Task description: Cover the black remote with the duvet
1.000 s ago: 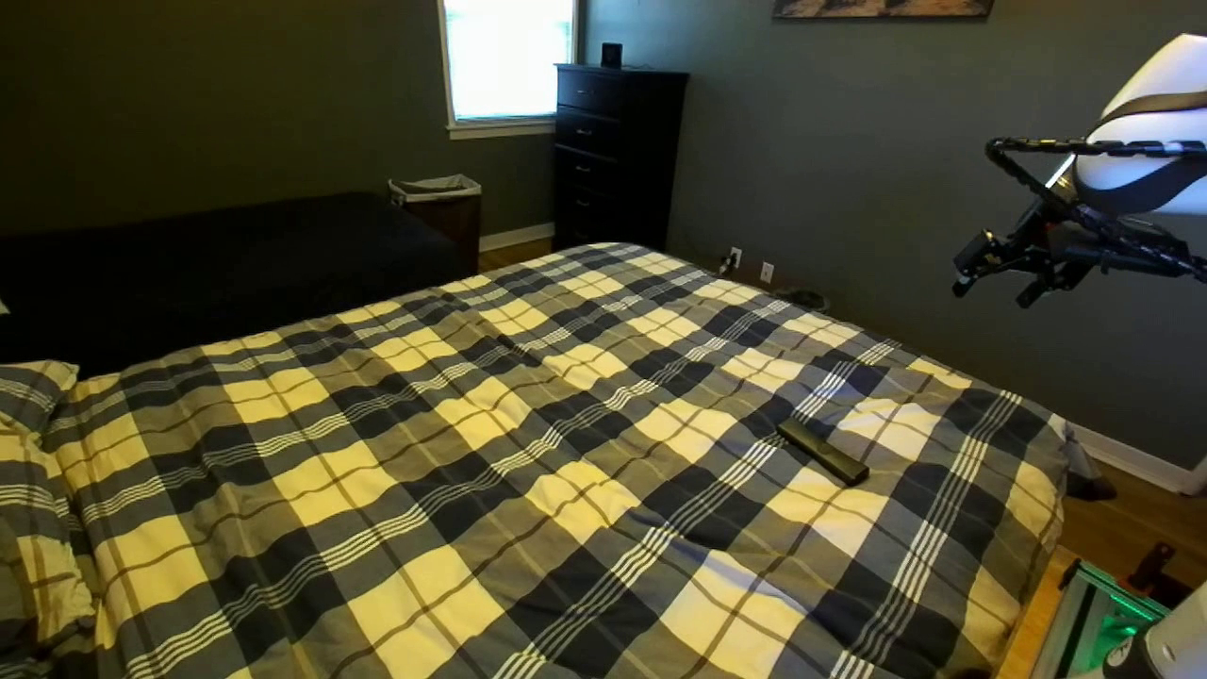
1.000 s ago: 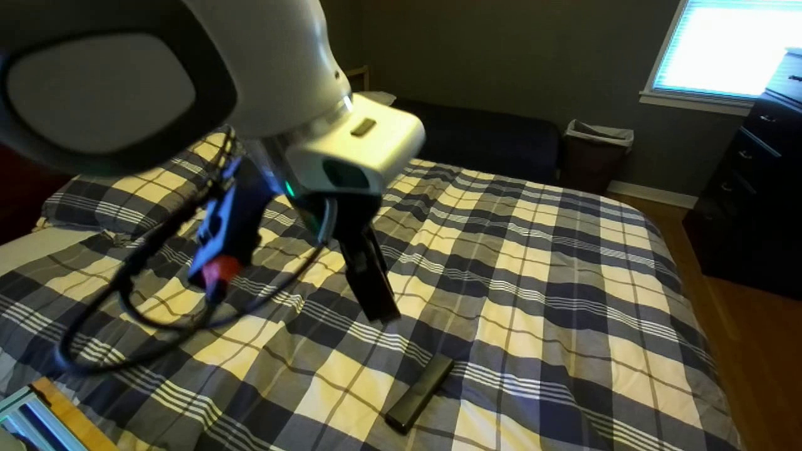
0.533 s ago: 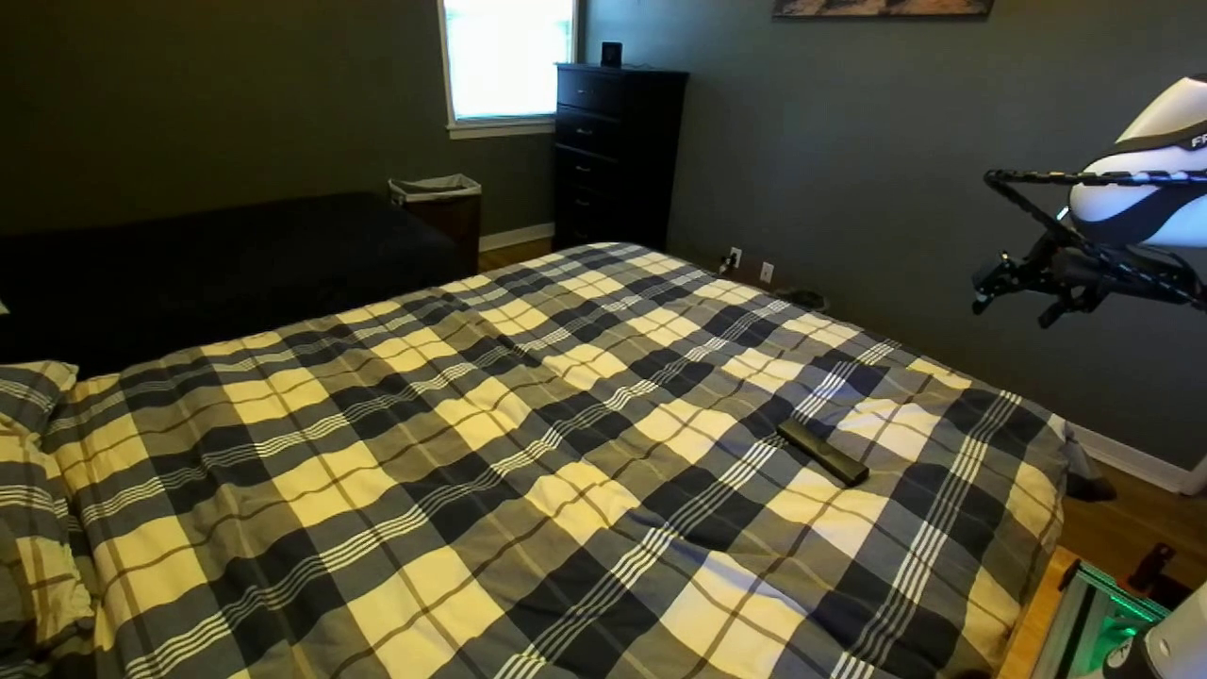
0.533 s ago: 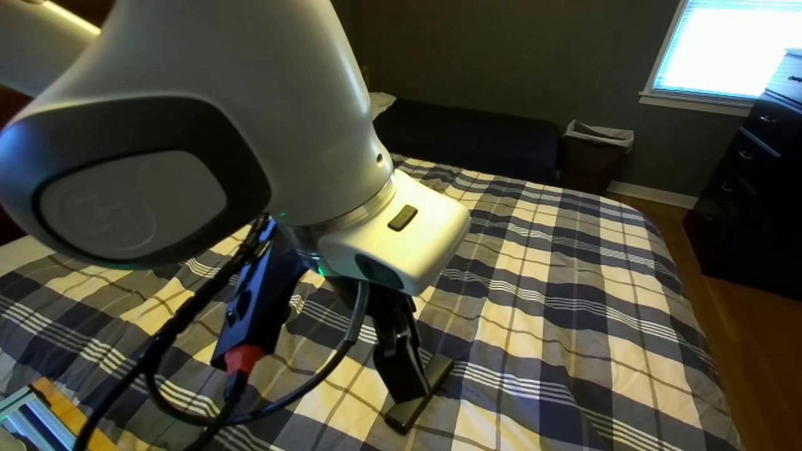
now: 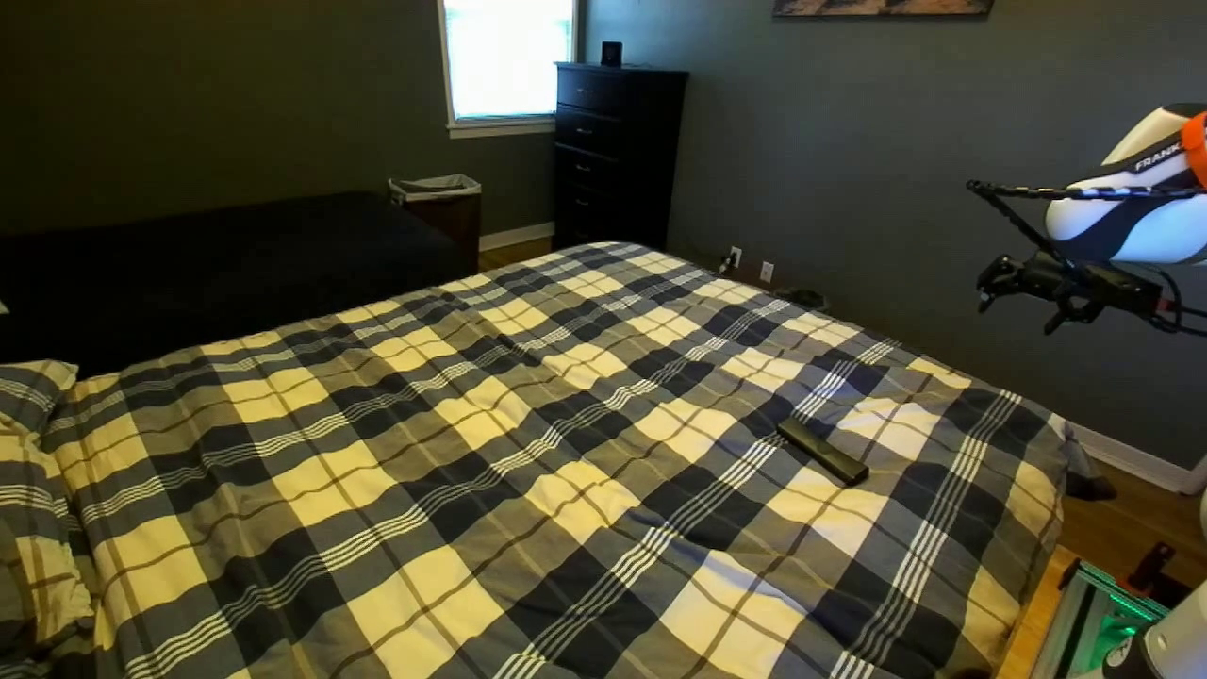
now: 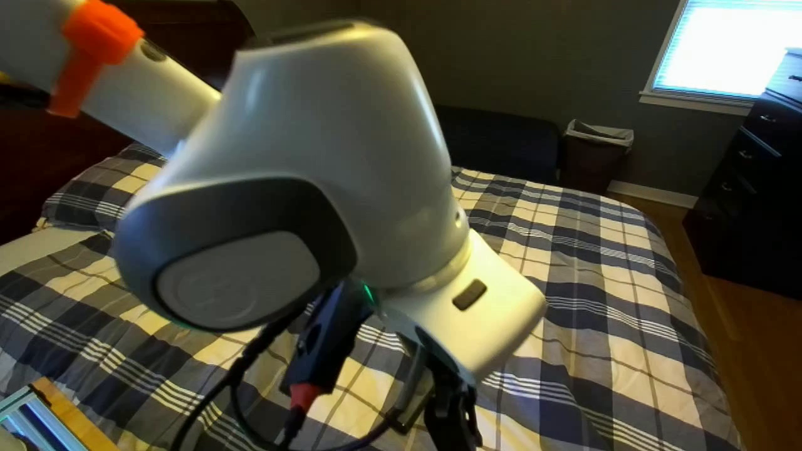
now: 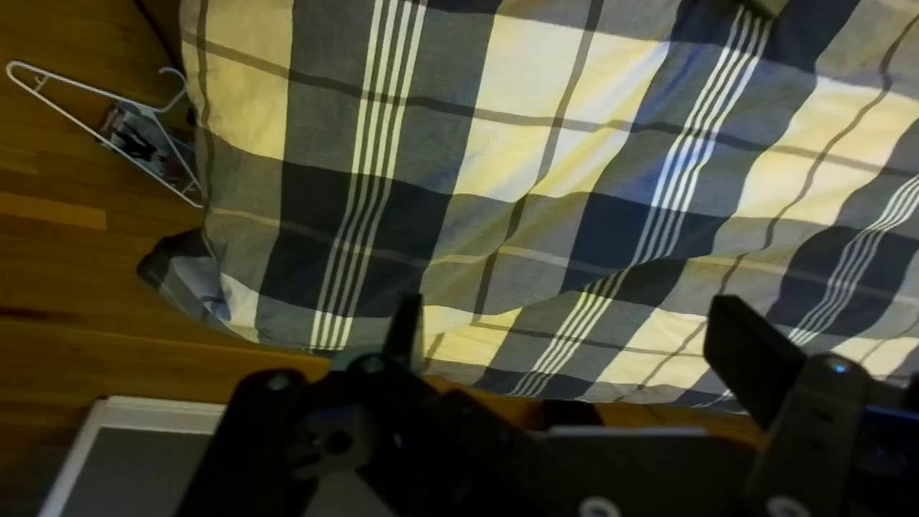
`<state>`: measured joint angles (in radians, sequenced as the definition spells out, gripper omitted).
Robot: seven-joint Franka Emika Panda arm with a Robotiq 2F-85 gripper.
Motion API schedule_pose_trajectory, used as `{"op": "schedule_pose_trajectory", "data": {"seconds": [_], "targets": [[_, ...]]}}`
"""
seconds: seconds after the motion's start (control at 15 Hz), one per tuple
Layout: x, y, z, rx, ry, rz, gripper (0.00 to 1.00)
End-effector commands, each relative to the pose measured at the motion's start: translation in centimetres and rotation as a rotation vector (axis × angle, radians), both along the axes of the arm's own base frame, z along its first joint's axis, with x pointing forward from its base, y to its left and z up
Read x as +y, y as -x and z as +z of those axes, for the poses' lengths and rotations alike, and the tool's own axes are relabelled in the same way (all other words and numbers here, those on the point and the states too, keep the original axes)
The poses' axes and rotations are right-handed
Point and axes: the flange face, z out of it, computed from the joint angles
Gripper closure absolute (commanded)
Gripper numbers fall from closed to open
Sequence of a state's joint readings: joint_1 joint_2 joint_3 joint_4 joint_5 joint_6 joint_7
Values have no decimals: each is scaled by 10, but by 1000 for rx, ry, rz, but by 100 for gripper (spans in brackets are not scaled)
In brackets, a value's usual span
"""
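In an exterior view the black remote (image 5: pixel 822 453) lies flat and in plain sight on top of the duvet (image 5: pixel 453 509), well apart from the pillows (image 5: pixel 33 396) at the duvet's head. The gripper (image 5: pixel 1020 316) hangs in the air, higher than the duvet and apart from it, with its fingers parted. Beyond the duvet's far side stand a dark dresser (image 5: pixel 618 151) and a lined bin (image 5: pixel 434 195).

In an exterior view the white arm (image 6: pixel 313 138) reaches over the duvet, its lower end blocking most of the remote; the frame crops the gripper there, so its spread cannot be told.

In the wrist view the fingers (image 7: pixel 750 355) stand wide apart above the duvet's edge. Beside that edge a white hanger (image 7: pixel 154 110) lies on the wooden floor (image 7: pixel 57 266).
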<state>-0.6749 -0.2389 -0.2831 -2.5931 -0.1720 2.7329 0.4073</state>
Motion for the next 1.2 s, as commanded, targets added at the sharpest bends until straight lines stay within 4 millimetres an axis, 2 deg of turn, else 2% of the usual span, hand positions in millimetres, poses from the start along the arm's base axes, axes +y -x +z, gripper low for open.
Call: {"op": "schedule_pose_trajectory", "data": {"seconds": [0.0, 0.2, 0.6, 1.07, 1.13], "targets": [[-45, -20, -51, 17, -30, -159, 0], [-71, -36, -82, 23, -46, -254, 0], [-104, -62, -136, 3, -107, -358, 0], [-141, -69, -199, 4, -159, -377, 0], [-145, -68, -202, 14, -157, -381, 0]]}}
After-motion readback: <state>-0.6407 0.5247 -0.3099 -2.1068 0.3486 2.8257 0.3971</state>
